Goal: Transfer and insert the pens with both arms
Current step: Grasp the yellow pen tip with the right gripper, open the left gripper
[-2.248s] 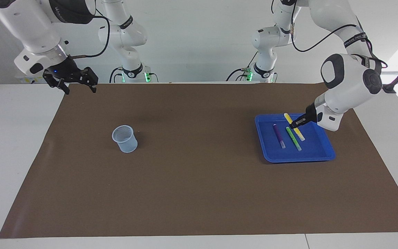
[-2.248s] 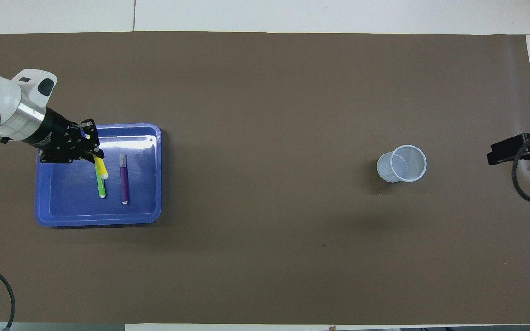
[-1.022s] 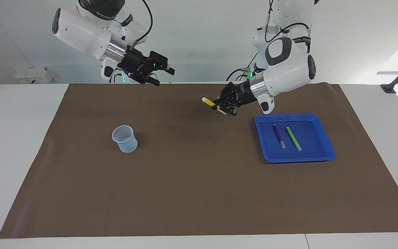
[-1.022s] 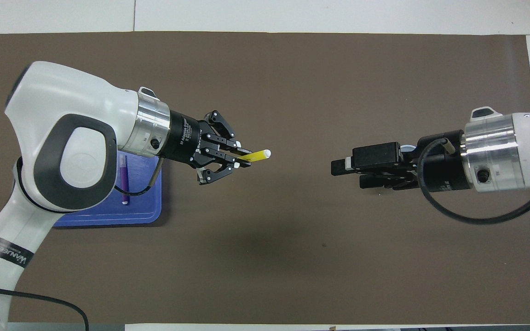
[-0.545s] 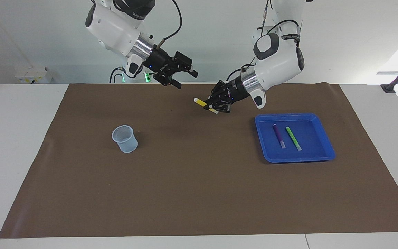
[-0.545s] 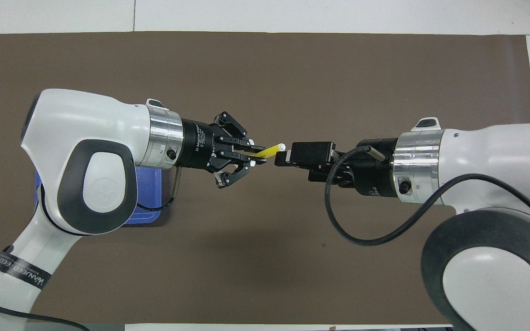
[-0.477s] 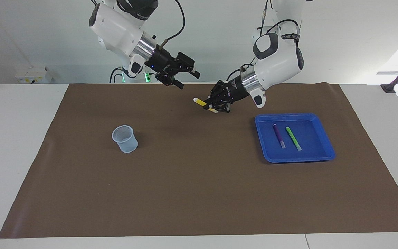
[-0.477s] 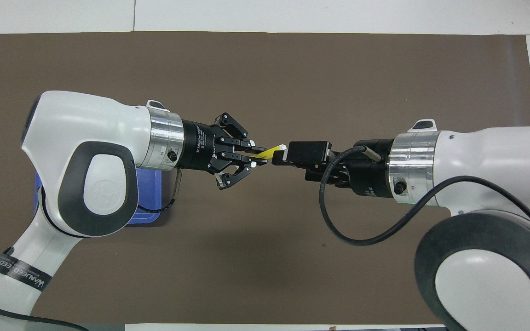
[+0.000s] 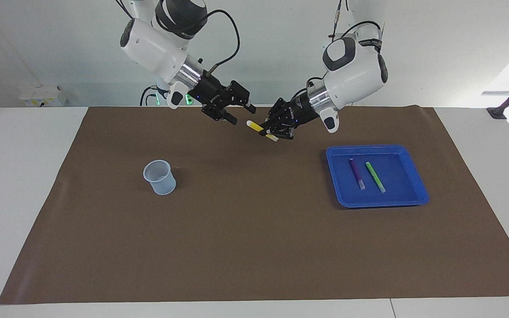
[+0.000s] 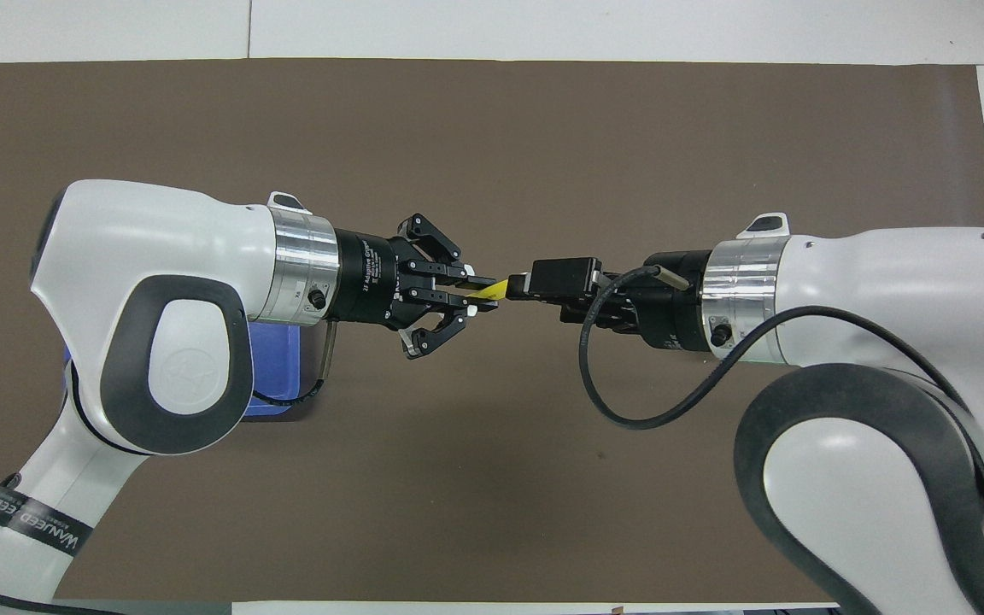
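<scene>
My left gripper (image 9: 271,131) is shut on the yellow pen (image 9: 255,127) and holds it in the air over the mat's middle, with the pale end pointing at my right gripper. My right gripper (image 9: 242,115) is open, and its fingers stand at the pen's pale end. In the overhead view the right gripper (image 10: 519,284) overlaps the tip of the yellow pen (image 10: 492,290), which sticks out of the left gripper (image 10: 479,295). The purple pen (image 9: 356,173) and the green pen (image 9: 375,176) lie side by side in the blue tray (image 9: 413,201).
A pale mesh cup (image 9: 159,177) stands upright on the brown mat (image 9: 254,247) toward the right arm's end. In the overhead view the left arm covers most of the tray (image 10: 274,376), and the right arm hides the cup.
Both grippers have closed in on each other above the mat. The right gripper's fingers have come up to the pale end of the yellow pen held by the left gripper.
</scene>
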Tool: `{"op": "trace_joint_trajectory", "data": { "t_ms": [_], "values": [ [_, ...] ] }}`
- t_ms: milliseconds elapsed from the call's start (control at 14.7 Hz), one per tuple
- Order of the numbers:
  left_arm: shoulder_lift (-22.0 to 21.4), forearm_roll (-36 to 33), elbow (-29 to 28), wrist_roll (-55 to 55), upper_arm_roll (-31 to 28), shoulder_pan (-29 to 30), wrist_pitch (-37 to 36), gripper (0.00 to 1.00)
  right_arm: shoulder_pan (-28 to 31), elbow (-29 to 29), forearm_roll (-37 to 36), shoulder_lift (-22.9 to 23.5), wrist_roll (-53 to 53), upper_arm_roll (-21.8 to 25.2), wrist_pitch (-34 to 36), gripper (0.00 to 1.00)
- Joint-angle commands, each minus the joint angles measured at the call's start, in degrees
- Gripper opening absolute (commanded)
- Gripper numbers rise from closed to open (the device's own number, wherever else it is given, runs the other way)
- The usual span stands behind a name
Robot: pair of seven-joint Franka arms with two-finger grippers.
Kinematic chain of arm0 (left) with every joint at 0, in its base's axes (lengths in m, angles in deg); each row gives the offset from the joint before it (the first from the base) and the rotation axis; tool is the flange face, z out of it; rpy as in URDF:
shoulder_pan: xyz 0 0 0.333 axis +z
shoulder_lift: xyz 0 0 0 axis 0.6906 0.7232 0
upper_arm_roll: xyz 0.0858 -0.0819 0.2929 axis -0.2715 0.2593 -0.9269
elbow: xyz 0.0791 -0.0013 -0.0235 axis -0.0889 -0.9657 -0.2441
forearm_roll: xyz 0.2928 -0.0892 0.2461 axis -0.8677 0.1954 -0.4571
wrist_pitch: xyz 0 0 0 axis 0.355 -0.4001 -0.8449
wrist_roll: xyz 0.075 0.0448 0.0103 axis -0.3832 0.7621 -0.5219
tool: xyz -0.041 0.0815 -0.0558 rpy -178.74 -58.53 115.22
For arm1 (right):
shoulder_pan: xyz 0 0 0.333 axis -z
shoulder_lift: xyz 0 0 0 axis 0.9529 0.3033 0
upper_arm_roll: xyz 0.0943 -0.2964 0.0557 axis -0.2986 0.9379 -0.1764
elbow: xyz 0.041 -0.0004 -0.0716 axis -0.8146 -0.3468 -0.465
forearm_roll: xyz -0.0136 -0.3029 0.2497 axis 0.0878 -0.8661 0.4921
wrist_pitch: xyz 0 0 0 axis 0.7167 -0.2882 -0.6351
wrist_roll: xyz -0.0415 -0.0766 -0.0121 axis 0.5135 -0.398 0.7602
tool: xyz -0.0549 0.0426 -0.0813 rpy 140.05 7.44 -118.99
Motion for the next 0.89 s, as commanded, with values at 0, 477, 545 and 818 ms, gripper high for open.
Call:
{"op": "trace_joint_trajectory", "data": {
  "t_ms": [0,477,545,818],
  "values": [
    [-2.3,1.5,-2.5,0.5,-0.4,-0.7,1.2,0.00,-1.1,-0.2,-0.2,0.3,0.2,-0.1,-2.6,0.82],
    [-2.7,1.5,-2.7,0.5,-0.4,-0.9,1.2,0.00,-1.1,0.3,-0.1,0.8,0.2,-0.2,-4.3,0.54],
    [-2.7,1.5,-2.8,0.5,-0.5,-0.8,1.2,0.00,-1.1,0.4,-0.1,0.9,0.1,-0.2,-4.4,0.52],
    [-2.8,1.6,-2.9,0.5,-0.5,-0.9,1.2,0.00,-1.0,0.4,0.0,1.0,-1.2,-0.2,-4.8,0.48]
  ]
}}
